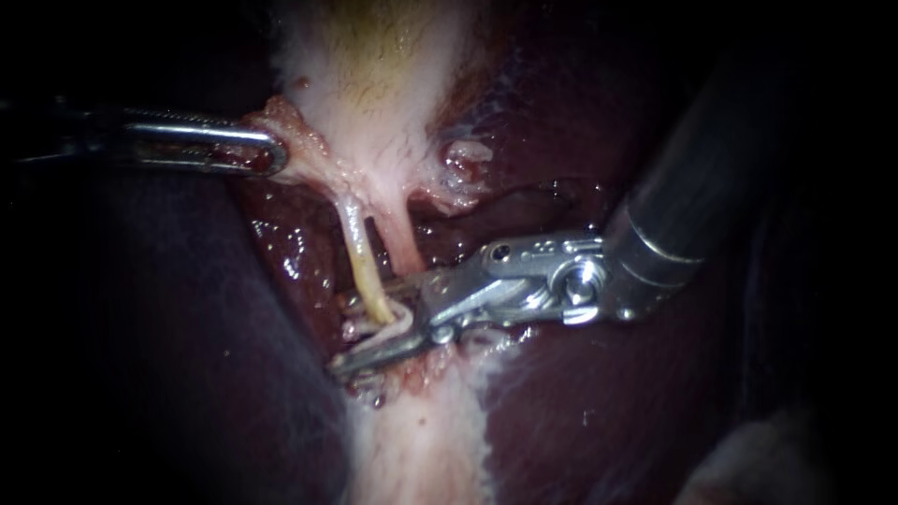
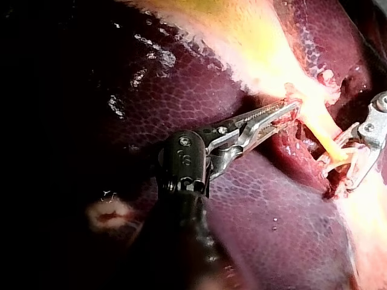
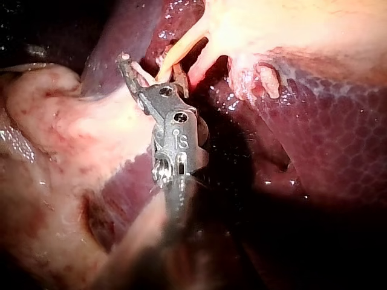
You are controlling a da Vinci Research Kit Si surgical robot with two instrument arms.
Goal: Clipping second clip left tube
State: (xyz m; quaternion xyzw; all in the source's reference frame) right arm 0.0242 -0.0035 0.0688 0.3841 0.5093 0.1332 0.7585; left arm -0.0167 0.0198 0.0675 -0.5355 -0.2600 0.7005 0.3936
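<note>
The yellowish left tube [image 1: 358, 257] runs down from the pale gallbladder [image 1: 374, 75], and the pink right tube [image 1: 398, 238] lies close beside it. My right instrument [image 1: 344, 335] comes in from the upper right. Its jaws stand open astride the left tube's lower end, a gap showing on each side. The right wrist view shows the same: my right instrument [image 3: 151, 65] with the left tube [image 3: 178, 51] between its jaws. My left instrument [image 1: 276, 157] is shut on a flap of gallbladder tissue at the neck and holds it out to the left. It shows as my left instrument [image 2: 290, 112] in its own wrist view.
Dark red liver [image 1: 599, 402] lies on both sides of the tubes. A pale band of tissue [image 1: 421, 440] runs down below the right instrument's jaws. A frayed tissue stump [image 1: 465, 164] sits right of the gallbladder neck. The right instrument's thick shaft [image 1: 692, 178] crosses the upper right.
</note>
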